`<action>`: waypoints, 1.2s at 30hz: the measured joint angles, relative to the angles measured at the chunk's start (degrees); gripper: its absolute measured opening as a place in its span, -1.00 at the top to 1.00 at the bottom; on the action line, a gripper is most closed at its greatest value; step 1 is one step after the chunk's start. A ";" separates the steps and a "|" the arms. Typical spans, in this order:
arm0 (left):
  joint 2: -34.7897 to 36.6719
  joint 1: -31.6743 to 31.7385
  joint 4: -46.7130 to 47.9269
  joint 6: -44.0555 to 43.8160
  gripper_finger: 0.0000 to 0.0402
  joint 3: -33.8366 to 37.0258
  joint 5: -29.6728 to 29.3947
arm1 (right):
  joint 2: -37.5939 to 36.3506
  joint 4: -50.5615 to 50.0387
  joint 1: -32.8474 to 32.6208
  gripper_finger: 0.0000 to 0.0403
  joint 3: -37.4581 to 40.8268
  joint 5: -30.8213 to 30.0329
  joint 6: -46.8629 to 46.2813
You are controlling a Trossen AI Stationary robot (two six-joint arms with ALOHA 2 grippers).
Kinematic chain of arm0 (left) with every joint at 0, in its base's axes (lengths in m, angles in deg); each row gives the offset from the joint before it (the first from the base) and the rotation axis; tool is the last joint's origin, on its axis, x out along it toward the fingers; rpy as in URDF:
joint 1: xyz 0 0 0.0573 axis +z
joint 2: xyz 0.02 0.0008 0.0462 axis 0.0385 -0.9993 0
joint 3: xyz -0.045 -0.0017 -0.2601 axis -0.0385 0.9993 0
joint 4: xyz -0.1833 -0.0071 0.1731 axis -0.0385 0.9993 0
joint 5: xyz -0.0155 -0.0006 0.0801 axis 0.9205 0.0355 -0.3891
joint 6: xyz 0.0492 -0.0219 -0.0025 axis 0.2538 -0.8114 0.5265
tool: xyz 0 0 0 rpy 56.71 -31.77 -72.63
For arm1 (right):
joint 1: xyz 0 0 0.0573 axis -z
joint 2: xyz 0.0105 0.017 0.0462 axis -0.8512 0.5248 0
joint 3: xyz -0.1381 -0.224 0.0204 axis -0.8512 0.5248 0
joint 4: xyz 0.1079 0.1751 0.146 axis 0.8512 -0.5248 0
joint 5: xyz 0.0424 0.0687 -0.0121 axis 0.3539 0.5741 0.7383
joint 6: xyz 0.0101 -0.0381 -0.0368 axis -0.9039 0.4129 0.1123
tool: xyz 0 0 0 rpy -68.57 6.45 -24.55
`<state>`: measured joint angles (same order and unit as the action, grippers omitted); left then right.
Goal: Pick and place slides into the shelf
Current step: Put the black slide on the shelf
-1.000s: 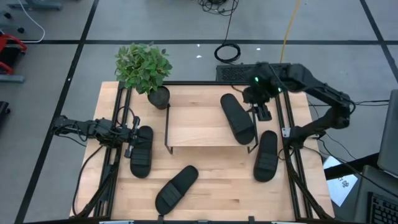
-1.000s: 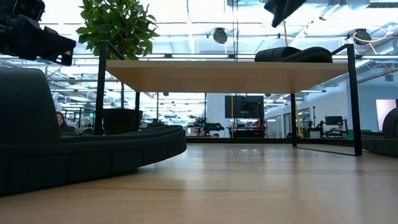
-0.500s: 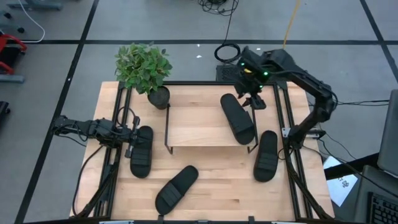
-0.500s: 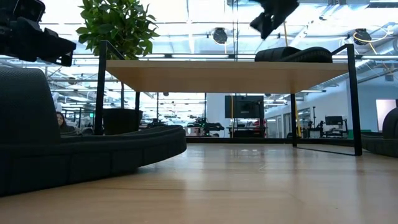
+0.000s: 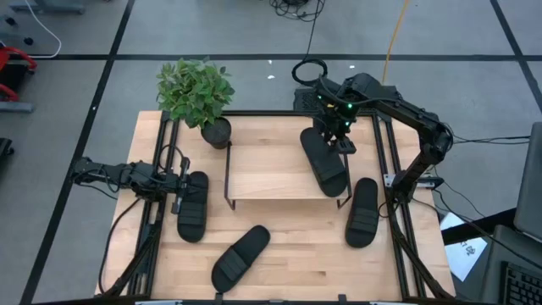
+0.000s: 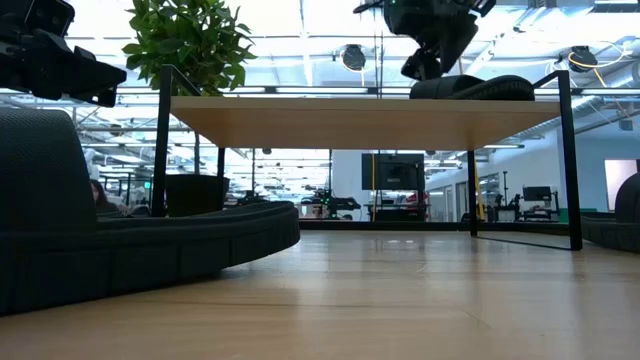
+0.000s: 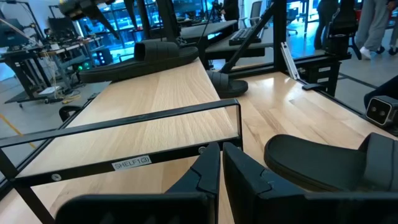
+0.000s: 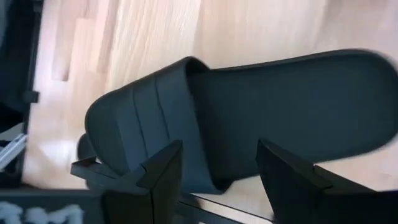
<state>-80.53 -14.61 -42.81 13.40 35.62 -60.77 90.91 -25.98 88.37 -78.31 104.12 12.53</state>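
Note:
One black slide (image 5: 323,161) lies flat on the shelf (image 5: 271,174), toward its right end, also seen in the low view (image 6: 475,87). My right gripper (image 5: 340,137) hovers open just above that slide's far end; in the right wrist view its fingers (image 8: 163,171) stand over the sole beside the ribbed strap (image 8: 140,118). Three more slides lie soles down on the table: left (image 5: 192,206), near (image 5: 240,257) and right (image 5: 363,212). My left gripper (image 5: 179,196) waits shut beside the left slide (image 7: 323,165).
A potted plant (image 5: 196,89) stands at the shelf's far left corner. Black frame rails (image 5: 385,161) run along the table's left and right sides. Bare tabletop (image 5: 296,246) lies between the near and right slides. The shelf's left half is bare board (image 7: 124,118).
My right gripper has moved down and toward the table's left, from beside the shelf's right end to over the far end of the slide on the shelf. The slides and my left arm have stayed put.

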 joint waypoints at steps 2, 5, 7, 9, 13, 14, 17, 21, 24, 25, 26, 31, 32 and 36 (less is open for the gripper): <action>-0.02 -0.02 0.02 -0.02 0.87 0.00 0.00 | 0.01 0.18 0.00 0.03 1.45 0.77 -0.02; 0.00 0.01 0.02 -0.04 0.87 0.00 0.02 | -0.08 0.60 0.00 0.03 3.33 1.64 0.34; -0.01 0.00 0.04 -0.11 0.87 0.00 0.02 | -0.04 1.02 0.00 0.03 4.38 1.71 0.33; 0.00 0.00 0.04 -0.11 0.87 0.00 0.02 | -0.06 1.52 0.00 0.02 5.24 1.91 -0.35; 0.00 -0.01 0.04 -0.11 0.87 0.00 0.02 | -0.06 1.50 -0.14 0.02 7.14 2.16 -0.68; 0.00 0.00 0.04 -0.11 0.87 0.00 0.02 | -0.07 1.49 -0.25 0.03 7.51 2.28 -0.70; 0.00 -0.02 0.04 -0.11 0.87 0.00 0.02 | -0.09 1.63 -0.46 0.02 8.01 4.02 -1.06; 0.00 -0.01 0.21 -0.11 0.87 0.00 0.02 | -0.09 1.29 -0.78 0.03 8.07 7.74 -2.41; 0.00 -0.01 0.25 -0.11 0.87 0.00 0.02 | -0.06 1.03 -1.29 0.07 8.07 7.68 -2.39; 0.00 -0.01 0.35 -0.11 0.87 0.00 0.02 | -0.06 1.00 -1.54 0.11 8.07 7.69 -2.18; 0.00 -0.02 0.44 -0.11 0.87 0.00 0.02 | -0.06 0.99 -1.80 0.15 8.07 7.68 -1.90; -0.02 -0.01 0.49 -0.09 0.87 0.00 0.00 | -0.06 0.88 -2.82 0.49 8.07 7.61 0.67; 0.00 -0.02 0.50 -0.09 0.87 0.00 0.00 | -0.06 0.85 -2.93 0.58 8.07 7.63 1.14; -0.02 0.00 0.48 -0.09 0.87 0.00 0.00 | -0.11 0.85 -3.45 0.92 8.05 7.83 3.12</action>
<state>-80.55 -14.61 -42.32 13.32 35.62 -60.77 90.80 -25.12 84.92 -70.26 111.95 15.65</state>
